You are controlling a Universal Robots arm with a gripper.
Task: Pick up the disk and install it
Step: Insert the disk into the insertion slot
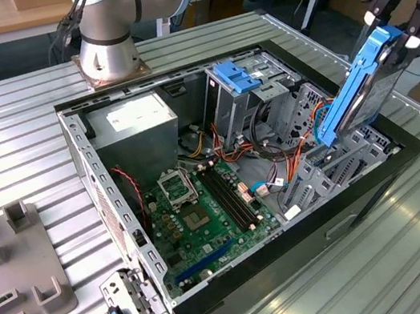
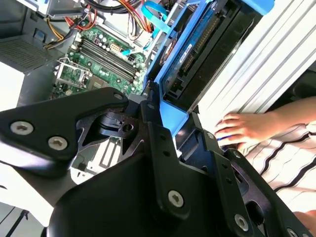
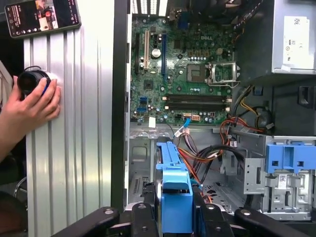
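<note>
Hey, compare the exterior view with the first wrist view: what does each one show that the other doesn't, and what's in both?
Exterior view: the arm's silver base standing beside the open computer case, and a grey fixture block at the exterior view's left.
First wrist view: a person's hand resting on a black round object, and a phone lying on the ribbed table.
Both: the disk clamped in the gripper over the case, the motherboard, and the blue clip topping its grey cage.
</note>
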